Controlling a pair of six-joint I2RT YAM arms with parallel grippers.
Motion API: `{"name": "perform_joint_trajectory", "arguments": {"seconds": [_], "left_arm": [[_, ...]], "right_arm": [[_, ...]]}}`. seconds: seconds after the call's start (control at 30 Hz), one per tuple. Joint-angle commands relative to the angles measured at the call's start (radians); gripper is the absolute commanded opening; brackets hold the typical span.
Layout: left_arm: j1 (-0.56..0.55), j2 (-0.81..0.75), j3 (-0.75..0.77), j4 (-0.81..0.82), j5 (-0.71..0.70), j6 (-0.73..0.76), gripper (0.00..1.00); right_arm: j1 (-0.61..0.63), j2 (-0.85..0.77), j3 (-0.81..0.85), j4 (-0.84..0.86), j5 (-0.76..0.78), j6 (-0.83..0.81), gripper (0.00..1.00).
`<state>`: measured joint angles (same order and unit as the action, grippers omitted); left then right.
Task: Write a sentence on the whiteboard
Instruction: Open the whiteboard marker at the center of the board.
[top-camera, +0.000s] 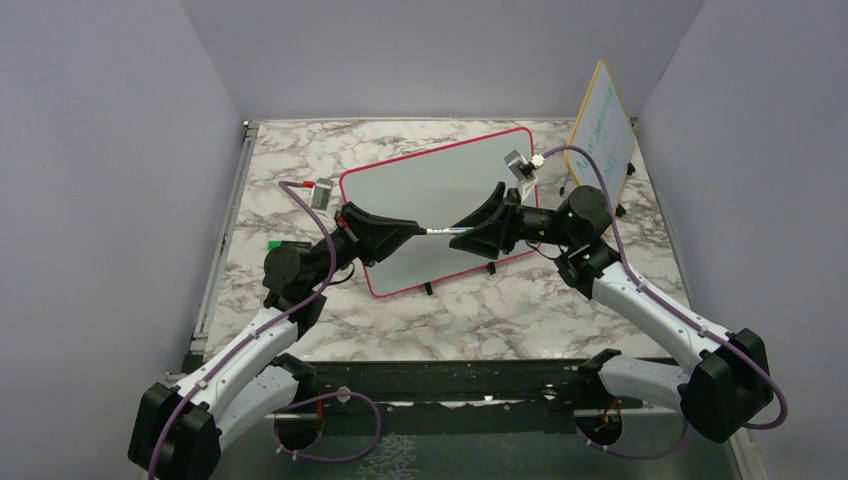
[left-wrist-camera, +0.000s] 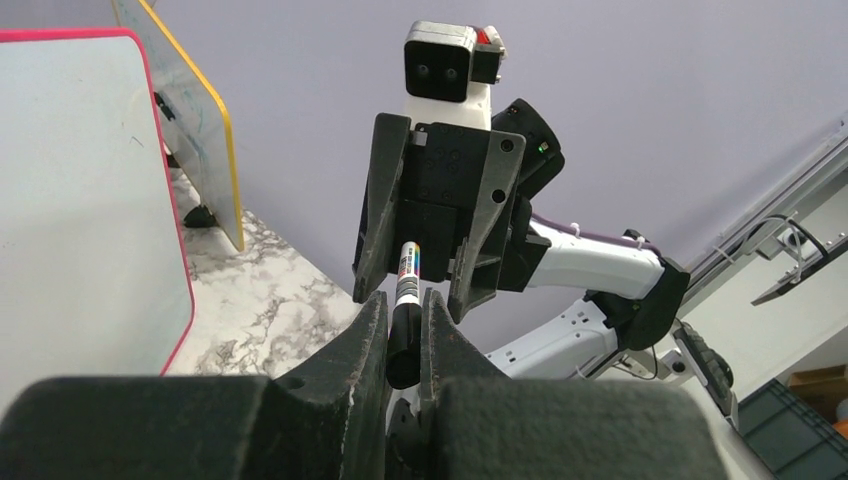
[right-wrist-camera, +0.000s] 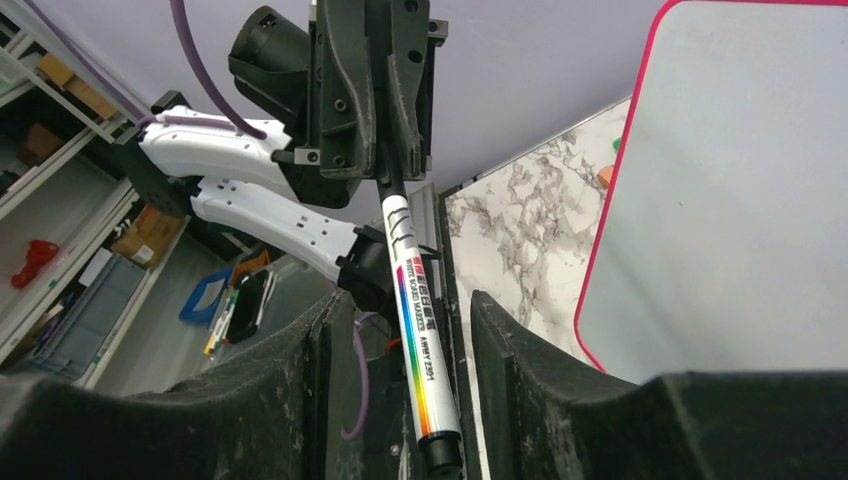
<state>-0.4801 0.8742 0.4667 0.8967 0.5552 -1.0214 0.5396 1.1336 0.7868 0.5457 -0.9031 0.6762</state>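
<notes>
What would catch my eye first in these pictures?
A rainbow-striped whiteboard marker bridges the two hands mid-air at centre: the left hand pinches its black end, the right hand spreads open around its barrel. Behind them stands the blank pink-framed whiteboard, with a yellow-framed board at the back right.

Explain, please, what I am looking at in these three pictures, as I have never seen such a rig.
These are two robot arms bolted at the near edge of a marble-patterned table. One picture looks down from above and behind them; the other two come from cameras on their wrists. On the table stand a pink-framed whiteboard, blank, and a smaller yellow-framed board at the rear right. The left gripper is shut on the dark end of a marker; the right gripper has its fingers open around its body.
</notes>
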Motion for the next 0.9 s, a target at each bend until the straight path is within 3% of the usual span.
{"name": "perform_joint_trajectory", "arguments": {"seconds": [0.0, 0.4, 0.87], "left_arm": [[-0.006, 0.012, 0.038, 0.038, 0.045, -0.027, 0.0], [-0.006, 0.029, 0.04, 0.038, 0.061, -0.048, 0.0], [-0.006, 0.031, 0.044, 0.038, 0.058, -0.055, 0.0]], "right_arm": [[0.005, 0.003, 0.035, 0.036, -0.052, 0.013, 0.5], [0.005, 0.0, 0.035, 0.069, -0.068, 0.038, 0.42], [0.006, -0.005, 0.03, 0.074, -0.08, 0.043, 0.24]]}}
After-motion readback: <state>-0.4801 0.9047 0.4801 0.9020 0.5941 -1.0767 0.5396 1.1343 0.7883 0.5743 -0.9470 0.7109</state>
